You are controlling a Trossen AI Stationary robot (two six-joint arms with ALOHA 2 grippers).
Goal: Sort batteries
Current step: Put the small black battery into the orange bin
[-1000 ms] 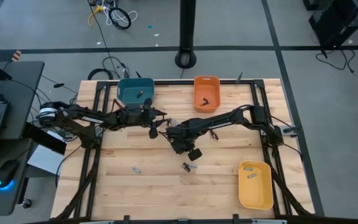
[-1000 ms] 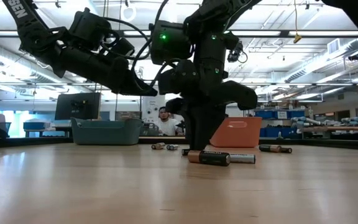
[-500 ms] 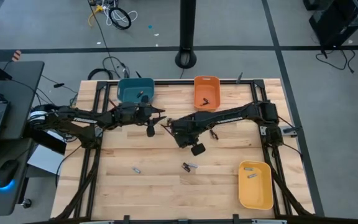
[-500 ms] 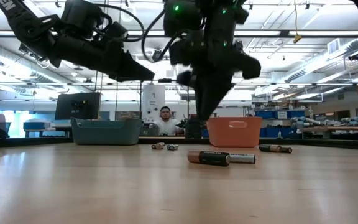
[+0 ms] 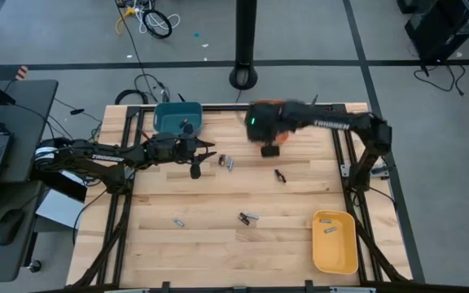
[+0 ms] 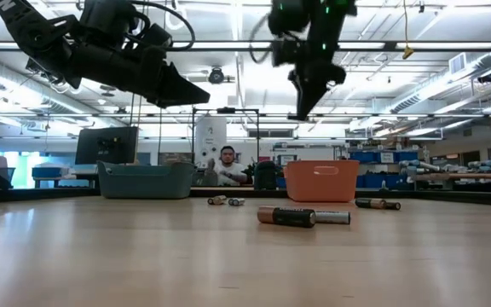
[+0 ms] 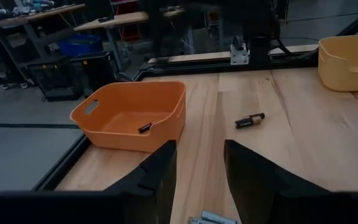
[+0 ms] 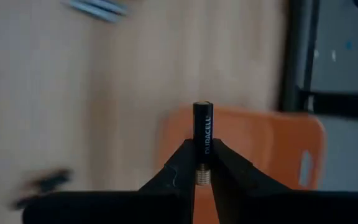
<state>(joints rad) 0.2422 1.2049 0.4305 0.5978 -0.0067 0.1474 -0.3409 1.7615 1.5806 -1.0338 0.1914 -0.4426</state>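
Observation:
My right gripper (image 8: 203, 169) is shut on a black battery (image 8: 203, 127) with a copper end, high above the orange bin (image 8: 260, 149) at the table's far side; the low view also shows this gripper (image 6: 303, 109) well clear of the table. My left gripper (image 7: 199, 177) hangs open in the air near the teal bin (image 5: 177, 119), nothing between its fingers. Loose batteries lie on their sides on the wood: a cluster (image 5: 226, 161) just ahead of the left gripper, two together to its right, and a group and a single battery nearer the front (image 5: 248, 217) (image 5: 177, 221). My right gripper pinches the battery's copper end (image 8: 202, 177) between its two fingertips (image 8: 184, 167). The battery runs along the fingers and its black body sticks out past them. The fingers slant steeply downward. The battery is lifted clear, above the orange bin.
The orange bin (image 7: 132, 115) holds one small dark battery. A yellow bin (image 5: 335, 242) with batteries stands at the front right. A metal frame (image 5: 344, 163) borders the table. A person (image 6: 226, 166) sits beyond the far edge.
My right gripper has risen from the table's middle and swung fast toward the far edge, tipping steeper, carrying the black battery over the orange bin. The cluster of batteries it stood by stays on the wood. My left gripper has risen a little.

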